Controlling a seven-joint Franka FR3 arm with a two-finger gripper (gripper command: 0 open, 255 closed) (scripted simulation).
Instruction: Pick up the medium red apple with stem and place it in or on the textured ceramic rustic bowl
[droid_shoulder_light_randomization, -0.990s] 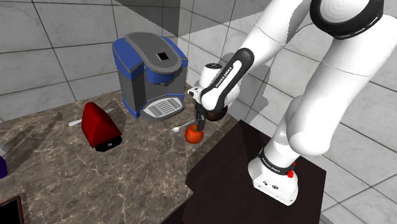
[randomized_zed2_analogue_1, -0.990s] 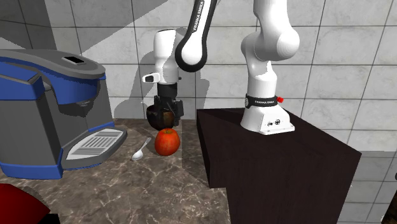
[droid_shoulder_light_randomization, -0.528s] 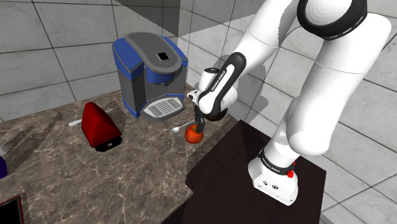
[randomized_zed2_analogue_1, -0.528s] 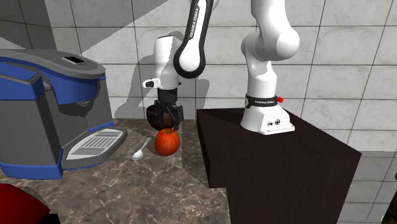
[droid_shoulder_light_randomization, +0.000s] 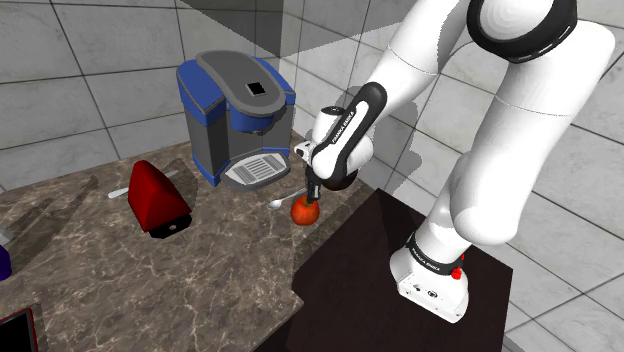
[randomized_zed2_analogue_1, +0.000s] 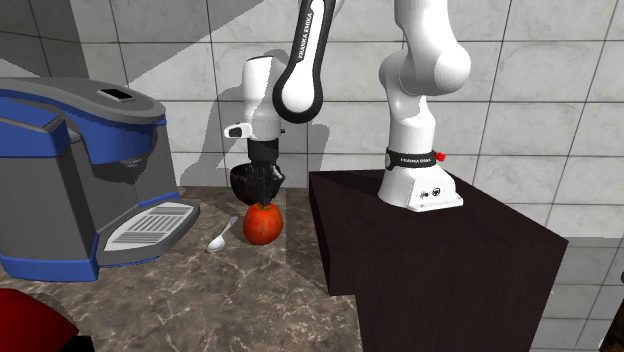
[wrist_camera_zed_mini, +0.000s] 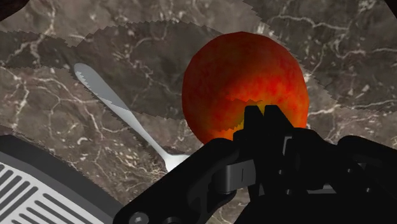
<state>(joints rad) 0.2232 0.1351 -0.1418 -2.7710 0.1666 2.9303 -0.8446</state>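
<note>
The red-orange apple (droid_shoulder_light_randomization: 305, 211) (randomized_zed2_analogue_1: 262, 224) (wrist_camera_zed_mini: 245, 83) rests on the dark marble counter (droid_shoulder_light_randomization: 150, 270) close to the stand. My black gripper (droid_shoulder_light_randomization: 311, 195) (randomized_zed2_analogue_1: 264, 197) (wrist_camera_zed_mini: 261, 116) points straight down onto the apple's top. Its fingers meet, shut, right over the apple's crown; any stem is hidden by them. The apple still sits on the counter. A dark round bowl (randomized_zed2_analogue_1: 238, 180) stands just behind the gripper against the tiled wall, partly hidden by the hand.
A white spoon (droid_shoulder_light_randomization: 278, 203) (randomized_zed2_analogue_1: 217, 240) (wrist_camera_zed_mini: 121, 108) lies beside the apple. The blue-grey coffee machine (droid_shoulder_light_randomization: 235, 115) (randomized_zed2_analogue_1: 70, 180) stands beyond it. A red wedge-shaped object (droid_shoulder_light_randomization: 155, 195) lies further along the counter. The dark stand (randomized_zed2_analogue_1: 430, 250) borders the apple's other side.
The hand dropped slightly onto the apple, then the fingers went from open to shut over its top. The apple has not moved.
</note>
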